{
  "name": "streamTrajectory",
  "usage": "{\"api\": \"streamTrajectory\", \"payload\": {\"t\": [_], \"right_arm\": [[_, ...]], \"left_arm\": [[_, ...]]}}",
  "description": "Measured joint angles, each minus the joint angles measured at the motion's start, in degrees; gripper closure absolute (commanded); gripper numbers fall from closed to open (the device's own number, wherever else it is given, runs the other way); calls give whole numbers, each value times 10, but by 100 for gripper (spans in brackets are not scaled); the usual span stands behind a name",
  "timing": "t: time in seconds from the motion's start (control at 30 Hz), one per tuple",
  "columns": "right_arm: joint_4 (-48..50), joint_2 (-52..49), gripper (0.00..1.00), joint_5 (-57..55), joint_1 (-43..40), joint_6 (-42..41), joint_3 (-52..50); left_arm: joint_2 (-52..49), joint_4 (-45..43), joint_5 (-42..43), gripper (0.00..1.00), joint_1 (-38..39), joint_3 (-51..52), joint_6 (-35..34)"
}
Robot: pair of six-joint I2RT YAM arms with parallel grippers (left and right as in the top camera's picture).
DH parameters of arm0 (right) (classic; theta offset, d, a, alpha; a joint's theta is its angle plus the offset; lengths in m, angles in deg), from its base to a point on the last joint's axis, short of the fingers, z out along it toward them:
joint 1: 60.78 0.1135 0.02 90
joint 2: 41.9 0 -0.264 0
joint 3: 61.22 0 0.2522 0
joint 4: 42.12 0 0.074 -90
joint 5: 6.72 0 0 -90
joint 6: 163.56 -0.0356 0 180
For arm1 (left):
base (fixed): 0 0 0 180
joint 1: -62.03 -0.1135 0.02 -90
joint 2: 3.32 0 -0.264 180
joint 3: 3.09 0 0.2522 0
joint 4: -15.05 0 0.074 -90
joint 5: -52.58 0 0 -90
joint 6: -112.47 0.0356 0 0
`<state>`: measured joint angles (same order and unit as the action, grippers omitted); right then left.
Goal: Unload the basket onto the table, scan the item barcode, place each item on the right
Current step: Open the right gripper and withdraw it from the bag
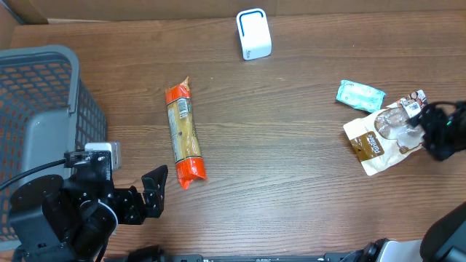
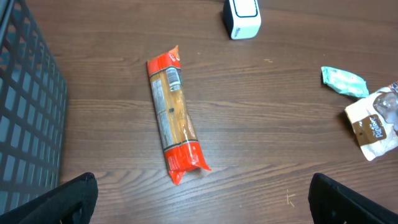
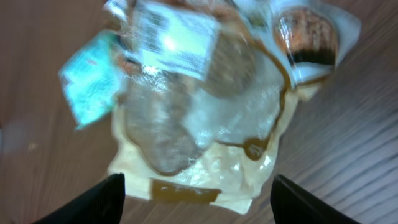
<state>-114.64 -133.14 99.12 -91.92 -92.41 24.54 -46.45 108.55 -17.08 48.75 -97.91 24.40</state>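
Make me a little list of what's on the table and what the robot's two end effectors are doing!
left side: grey basket
middle: pasta packet, orange ends, lying flat
far edge: white box
right side: teal packet beside cream pouch
left end effector: open, holding nothing, near the pasta packet
right end effector: open, over the cream pouch
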Motion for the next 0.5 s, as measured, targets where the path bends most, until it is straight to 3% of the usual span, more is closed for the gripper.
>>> {"api": "streamTrajectory", "payload": {"t": [0.13,0.27,0.5], "right_arm": [[-42,0,15,51,0,41,93],[-43,0,12,143,19,91,116],[-20,0,5,178,210,132,116]], "left_arm": [[0,0,0,1,0,0,0],[0,0,0,0,0,0,0],[0,0,0,0,0,0,0]]}}
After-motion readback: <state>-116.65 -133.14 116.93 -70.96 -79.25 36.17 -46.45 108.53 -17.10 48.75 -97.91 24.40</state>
